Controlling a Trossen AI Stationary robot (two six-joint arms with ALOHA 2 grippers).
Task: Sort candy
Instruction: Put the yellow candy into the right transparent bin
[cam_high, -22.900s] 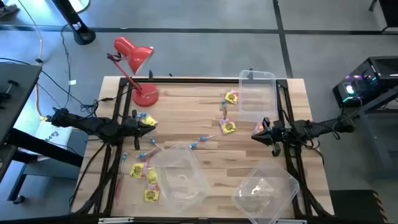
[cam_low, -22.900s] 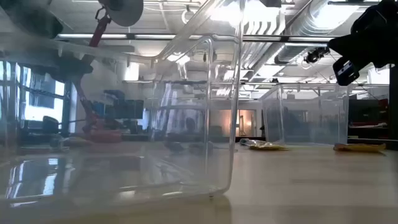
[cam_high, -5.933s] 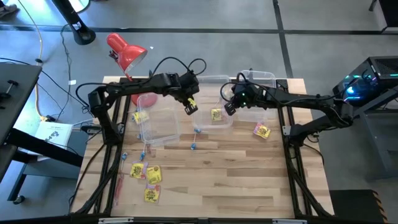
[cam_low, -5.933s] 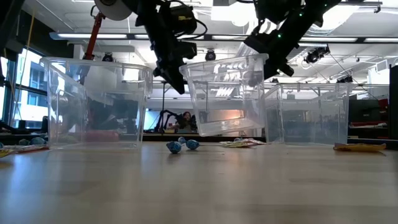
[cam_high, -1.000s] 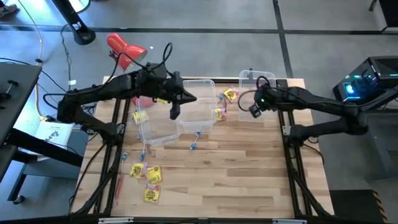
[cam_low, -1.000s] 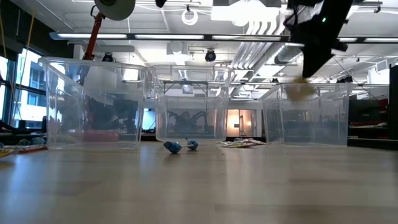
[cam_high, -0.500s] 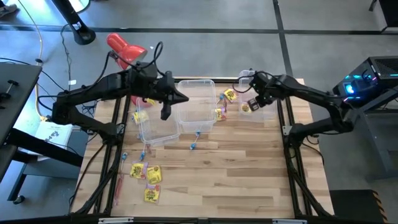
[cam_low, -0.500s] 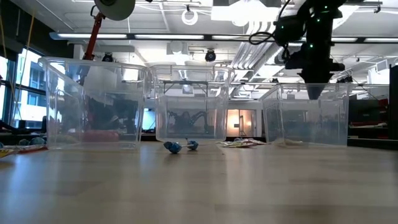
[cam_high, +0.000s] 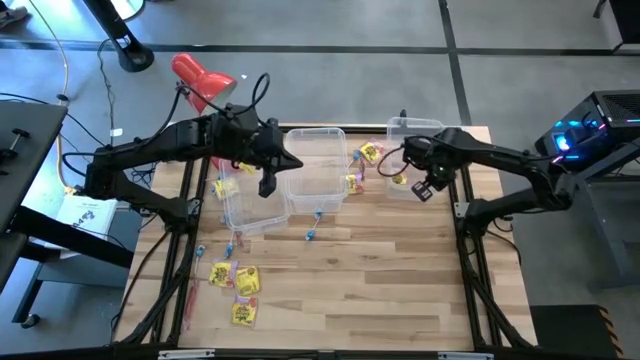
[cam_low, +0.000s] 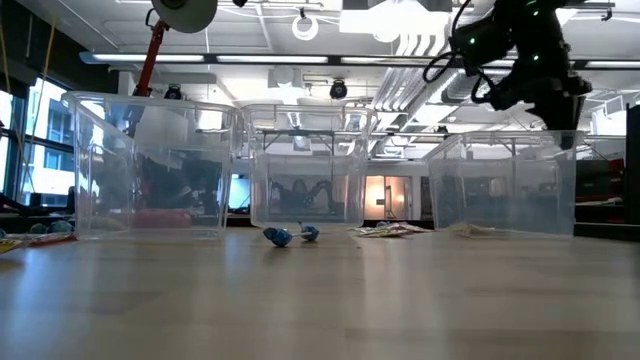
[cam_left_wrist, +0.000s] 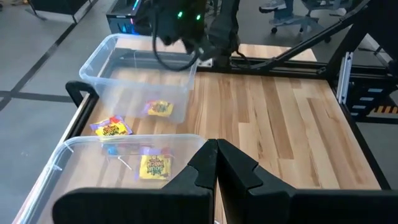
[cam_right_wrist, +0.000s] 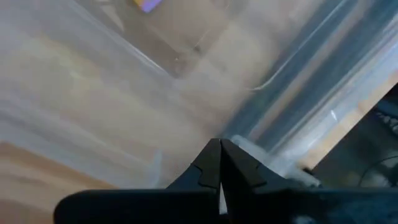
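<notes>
Three clear bins stand in a row on the table: left bin (cam_high: 245, 200), middle bin (cam_high: 316, 165), right bin (cam_high: 415, 150). One yellow packet (cam_high: 397, 178) lies on the right bin's floor and also shows in the left wrist view (cam_left_wrist: 160, 107). Other yellow packets (cam_high: 370, 153) lie between the bins, and more (cam_high: 242, 284) lie at the near left. Blue pieces (cam_high: 310, 236) lie in front of the middle bin. My left gripper (cam_high: 266, 186) hovers shut and empty above the gap between the left and middle bins. My right gripper (cam_high: 422, 190) is shut at the right bin's near rim (cam_right_wrist: 273, 163). My right gripper's shut fingertips stand right at the right bin's near rim (cam_right_wrist: 273, 163), coming from above. I cannot tell whether they touch it.
A red desk lamp (cam_high: 200, 80) stands at the far left corner. Slim red sticks (cam_high: 190, 300) lie near the left edge. The near right part of the wooden table (cam_high: 400, 290) holds no objects.
My right gripper has let go of a yellow packet, which has fallen onto the right bin's floor. The gripper has then gone toward the table's near edge, to the bin's near rim. My left gripper has gone a little toward the table's left edge.
</notes>
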